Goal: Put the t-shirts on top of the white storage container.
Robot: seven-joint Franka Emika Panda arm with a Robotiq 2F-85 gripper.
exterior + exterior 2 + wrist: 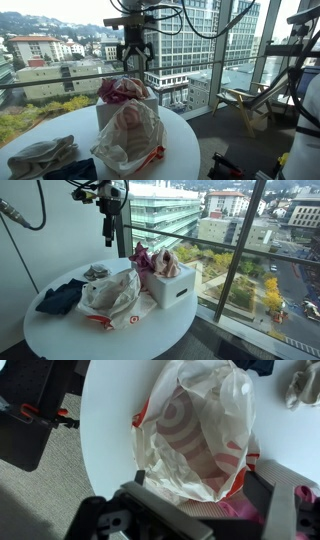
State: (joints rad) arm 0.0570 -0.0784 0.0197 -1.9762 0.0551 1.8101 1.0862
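Pink and red t-shirts point(122, 90) lie piled on top of the white storage container point(104, 114) on the round white table; they show in both exterior views point(152, 260), with the container point(178, 286) beneath. My gripper point(133, 56) hangs open and empty a little above the pile point(108, 225). In the wrist view my open jaws point(200, 485) frame part of a white plastic bag. A grey cloth point(40, 155) and a dark blue cloth point(60, 297) lie loose on the table.
A white plastic bag with red print point(128, 135) stands next to the container point(110, 292) and fills the wrist view point(200, 425). The table point(110, 338) stands beside a tall window point(250, 240). Metal stands and cables point(290, 60) are nearby.
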